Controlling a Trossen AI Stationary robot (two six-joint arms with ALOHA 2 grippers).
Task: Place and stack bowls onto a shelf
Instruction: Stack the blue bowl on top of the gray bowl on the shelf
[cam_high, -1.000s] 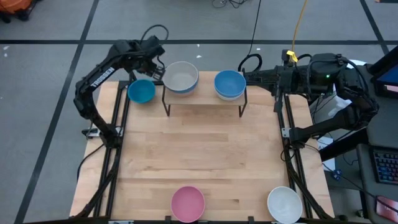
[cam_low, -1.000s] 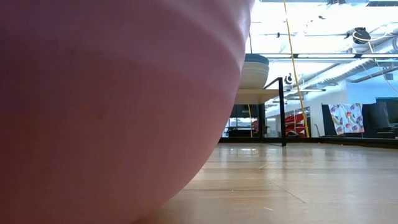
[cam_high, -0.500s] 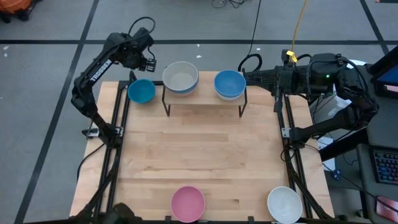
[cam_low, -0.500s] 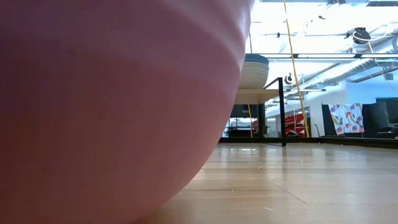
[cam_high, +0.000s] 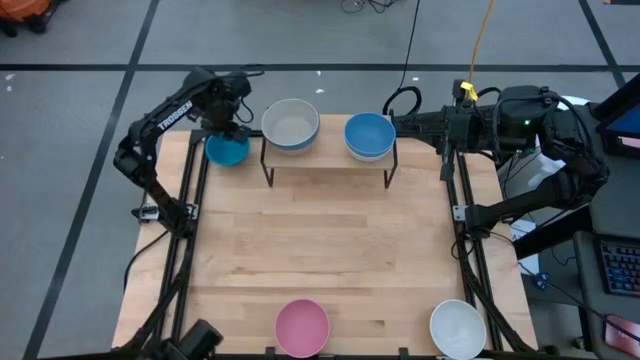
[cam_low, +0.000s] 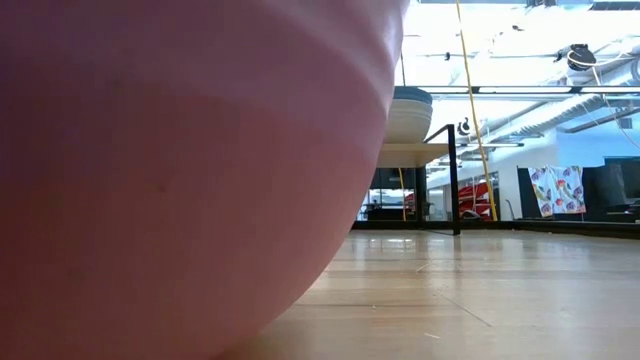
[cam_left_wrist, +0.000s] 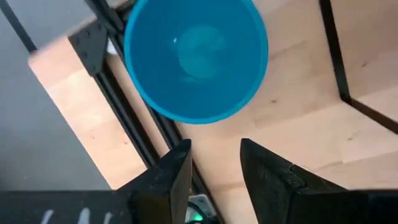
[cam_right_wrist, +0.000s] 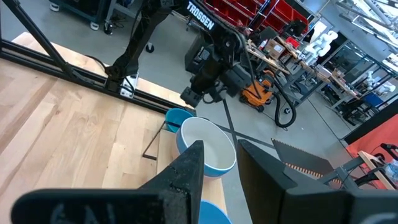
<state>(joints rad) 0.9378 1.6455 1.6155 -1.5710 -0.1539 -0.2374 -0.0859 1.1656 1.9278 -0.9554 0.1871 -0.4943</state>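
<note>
A teal bowl (cam_high: 228, 150) rests on its base on the tabletop, just left of the shelf (cam_high: 330, 158). On the shelf stand a grey-white bowl stack (cam_high: 291, 125) and a blue bowl stack (cam_high: 369, 135). A pink bowl (cam_high: 302, 327) and a white bowl (cam_high: 458, 328) sit at the table's near edge. My left gripper (cam_high: 228, 128) hovers over the teal bowl's far rim, open and empty; in the left wrist view (cam_left_wrist: 214, 165) the teal bowl (cam_left_wrist: 196, 59) lies beyond its fingers. My right gripper (cam_high: 398, 125) waits open by the shelf's right end.
The pink bowl (cam_low: 180, 170) fills most of the low view; behind it the shelf (cam_low: 410, 152) carries a bowl stack (cam_low: 410, 115). Black frame rails (cam_high: 190, 200) run along the table's left and right edges. Bare wood (cam_high: 320, 240) lies in the table's middle.
My left gripper has drawn back from the grey-white bowl stack on the shelf, first toward the far left, then come back over the teal bowl. The bowls have stayed where they were.
</note>
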